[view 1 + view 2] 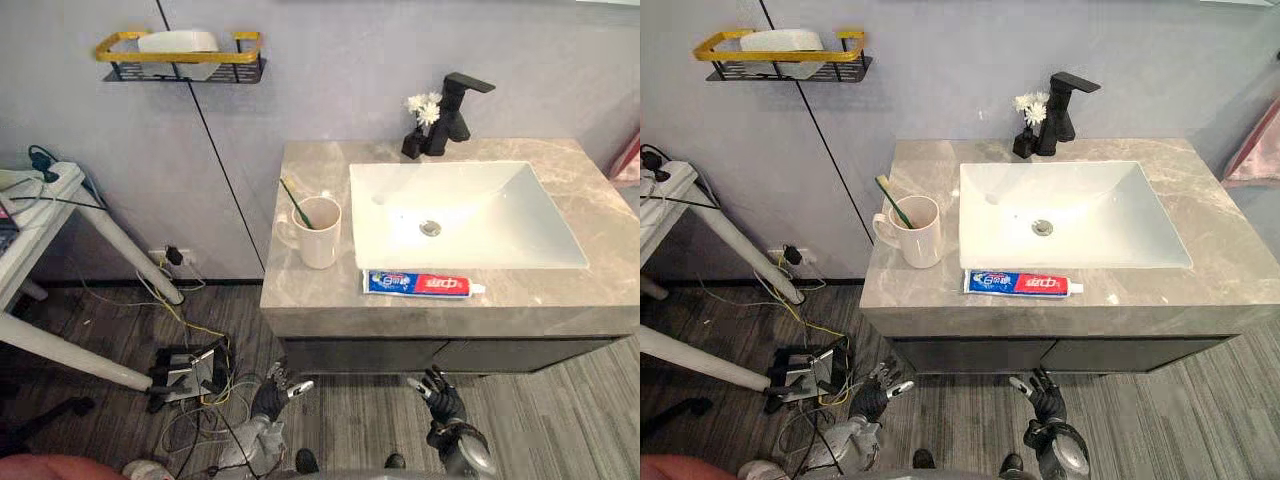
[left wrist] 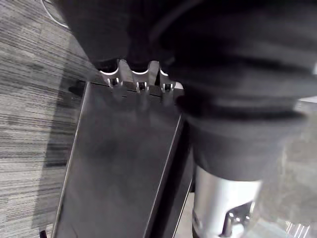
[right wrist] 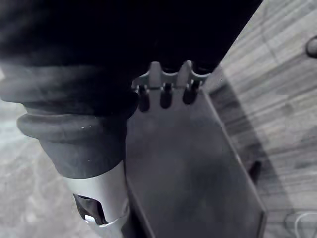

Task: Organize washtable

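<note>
Toothpaste tube (image 1: 417, 284) lies flat on the counter (image 1: 320, 300) just in front of the sink (image 1: 480, 195), its long axis running left to right and its cap toward the right. Both hands hang below the counter's front edge, fingers relaxed and empty. The right hand (image 1: 437, 388) is almost straight beneath the tube and nearer than the left hand (image 1: 272, 390).

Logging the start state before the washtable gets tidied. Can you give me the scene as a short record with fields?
counter: grey stone washtable with a white sink
behind sink: black faucet, small vase of white flowers beside it
mug: cream mug, upright, left of the sink, green toothbrush standing in it
toothpaste: toothpaste tube lying flat in front of the sink
wall: wall shelf holding a white item
left hand: low before the cabinet, fingers relaxed, empty
right hand: low before the cabinet, fingers relaxed, empty
</note>
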You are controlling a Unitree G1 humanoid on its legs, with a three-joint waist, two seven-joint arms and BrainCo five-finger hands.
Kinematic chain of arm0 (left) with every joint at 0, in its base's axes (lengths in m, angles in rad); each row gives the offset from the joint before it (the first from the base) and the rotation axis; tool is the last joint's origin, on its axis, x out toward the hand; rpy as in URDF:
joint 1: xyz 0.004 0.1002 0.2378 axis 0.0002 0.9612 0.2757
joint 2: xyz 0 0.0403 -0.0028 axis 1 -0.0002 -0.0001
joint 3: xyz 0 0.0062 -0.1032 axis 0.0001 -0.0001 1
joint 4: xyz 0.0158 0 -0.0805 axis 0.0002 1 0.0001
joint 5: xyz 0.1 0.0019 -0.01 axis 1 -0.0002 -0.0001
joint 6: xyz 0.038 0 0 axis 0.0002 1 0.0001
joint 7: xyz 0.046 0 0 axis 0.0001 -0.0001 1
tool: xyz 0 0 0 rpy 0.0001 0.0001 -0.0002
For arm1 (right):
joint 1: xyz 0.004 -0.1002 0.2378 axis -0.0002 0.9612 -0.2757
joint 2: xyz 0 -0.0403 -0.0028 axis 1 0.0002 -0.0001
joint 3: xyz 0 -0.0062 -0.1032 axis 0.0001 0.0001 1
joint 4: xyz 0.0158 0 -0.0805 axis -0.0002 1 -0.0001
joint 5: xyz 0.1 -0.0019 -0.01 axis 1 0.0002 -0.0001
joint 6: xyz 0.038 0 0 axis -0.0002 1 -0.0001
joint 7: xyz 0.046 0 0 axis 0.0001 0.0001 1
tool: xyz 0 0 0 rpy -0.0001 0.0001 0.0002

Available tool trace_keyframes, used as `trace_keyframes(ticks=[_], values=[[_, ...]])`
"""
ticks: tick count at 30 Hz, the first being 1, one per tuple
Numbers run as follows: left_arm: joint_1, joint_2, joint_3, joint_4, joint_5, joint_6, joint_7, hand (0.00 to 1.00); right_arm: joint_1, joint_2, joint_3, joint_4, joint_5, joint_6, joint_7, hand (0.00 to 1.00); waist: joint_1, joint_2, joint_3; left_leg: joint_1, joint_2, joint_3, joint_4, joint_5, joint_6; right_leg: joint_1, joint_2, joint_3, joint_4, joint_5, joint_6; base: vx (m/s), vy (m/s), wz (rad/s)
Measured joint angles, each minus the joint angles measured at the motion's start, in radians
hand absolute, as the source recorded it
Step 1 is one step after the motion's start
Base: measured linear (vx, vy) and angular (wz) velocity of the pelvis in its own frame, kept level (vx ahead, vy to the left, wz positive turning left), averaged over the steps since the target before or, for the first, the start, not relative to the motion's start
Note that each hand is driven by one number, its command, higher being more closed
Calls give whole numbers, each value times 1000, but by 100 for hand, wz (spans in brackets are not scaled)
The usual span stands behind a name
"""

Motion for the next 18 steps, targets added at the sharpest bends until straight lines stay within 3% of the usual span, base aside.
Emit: trace_keyframes(ticks=[10, 15, 18], values=[[-7, 0, 4, 1, 0, 0, 3, 0, 1, 3, -55, 29, 13, -1, 0, 0, -2, -4, 0, -4, 1, 4, 0, 0, 0, -5, 0, 4, 0, 0, 0, 0, 0, 0], [-26, 2, 36, -2, 0, 0, 4, 0, -8, -2, -341, 19, 53, -2, -21, 0, -6, -8, 3, -11, 1, 8, 0, -1, -1, -14, 1, 9, 0, 0, 0, 0, 0, -1], [-22, 8, 78, -5, 1, -3, 4, 0, -24, -52, -521, -46, 53, -15, -65, 0, -18, -7, 3, -24, 1, 9, 5, 0, 0, -27, 1, 13, 0, 2, -1, 7, 2, -4]])
